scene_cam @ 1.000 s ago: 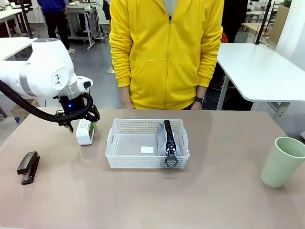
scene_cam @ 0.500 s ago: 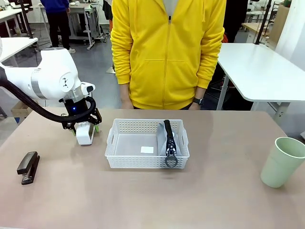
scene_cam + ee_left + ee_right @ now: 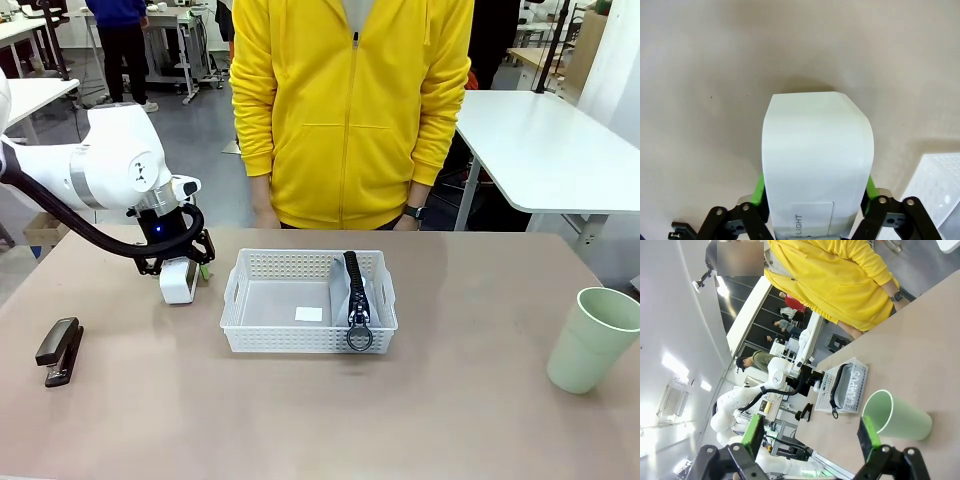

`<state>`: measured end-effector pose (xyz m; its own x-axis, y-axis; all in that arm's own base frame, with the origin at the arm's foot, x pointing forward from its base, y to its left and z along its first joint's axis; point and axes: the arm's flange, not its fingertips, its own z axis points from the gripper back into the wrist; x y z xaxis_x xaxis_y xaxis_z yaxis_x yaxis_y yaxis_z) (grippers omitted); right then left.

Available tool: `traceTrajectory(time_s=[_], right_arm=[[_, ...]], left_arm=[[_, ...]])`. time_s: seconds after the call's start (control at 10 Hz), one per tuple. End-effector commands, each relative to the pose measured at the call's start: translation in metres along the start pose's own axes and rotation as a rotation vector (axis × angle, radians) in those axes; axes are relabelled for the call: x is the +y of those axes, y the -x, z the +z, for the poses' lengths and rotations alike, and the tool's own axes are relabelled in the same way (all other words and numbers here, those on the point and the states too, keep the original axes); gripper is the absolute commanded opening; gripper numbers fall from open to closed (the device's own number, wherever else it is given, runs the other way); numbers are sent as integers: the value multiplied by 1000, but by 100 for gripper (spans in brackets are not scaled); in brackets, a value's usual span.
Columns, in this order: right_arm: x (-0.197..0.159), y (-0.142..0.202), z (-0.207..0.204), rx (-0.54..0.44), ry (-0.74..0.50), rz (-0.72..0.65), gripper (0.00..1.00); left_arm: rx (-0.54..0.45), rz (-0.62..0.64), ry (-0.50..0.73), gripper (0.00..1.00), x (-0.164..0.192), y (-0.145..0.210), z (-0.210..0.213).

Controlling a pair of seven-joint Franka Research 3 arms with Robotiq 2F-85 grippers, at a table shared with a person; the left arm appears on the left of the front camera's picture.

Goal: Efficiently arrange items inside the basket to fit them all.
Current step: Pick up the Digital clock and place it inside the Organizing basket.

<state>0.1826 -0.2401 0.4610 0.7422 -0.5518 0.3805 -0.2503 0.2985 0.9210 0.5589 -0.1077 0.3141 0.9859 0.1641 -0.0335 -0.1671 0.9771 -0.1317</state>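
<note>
Our left tool (image 3: 181, 268) is clamped on the upright white box (image 3: 176, 284); the basket (image 3: 300, 340) lies just right of it in frame.

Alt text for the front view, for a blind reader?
The left pincer is shut on a white box left of the basket, which holds a grey pouch at its right end. A stapler lies far left on the table, a green cup stands far right, and a person in yellow stands behind.

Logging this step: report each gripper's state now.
Left gripper: closed on the white box.
Right gripper: open, holding nothing.
</note>
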Motion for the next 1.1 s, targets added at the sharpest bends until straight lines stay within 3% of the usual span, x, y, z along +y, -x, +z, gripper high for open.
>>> traceTrajectory(time_s=[0.0,0.1,0.4,0.7,0.8,1.0], right_arm=[[1,-3,-1,-15,-15,27,100],[1,-3,-1,-15,-15,27,100],[1,-3,-1,-15,-15,27,100],[1,-3,-1,-15,-15,27,100],[1,-3,-1,-15,-15,27,100],[1,-3,-1,-15,-15,27,100]], left_arm=[[-15,-6,4,31,2,-5,2],[-22,-7,-11,0,2,-5,1],[-18,4,-30,4,2,-7,-2],[-15,24,-34,0,3,-6,1],[5,81,-33,0,9,-4,14],[38,-3,51,0,22,30,77]])
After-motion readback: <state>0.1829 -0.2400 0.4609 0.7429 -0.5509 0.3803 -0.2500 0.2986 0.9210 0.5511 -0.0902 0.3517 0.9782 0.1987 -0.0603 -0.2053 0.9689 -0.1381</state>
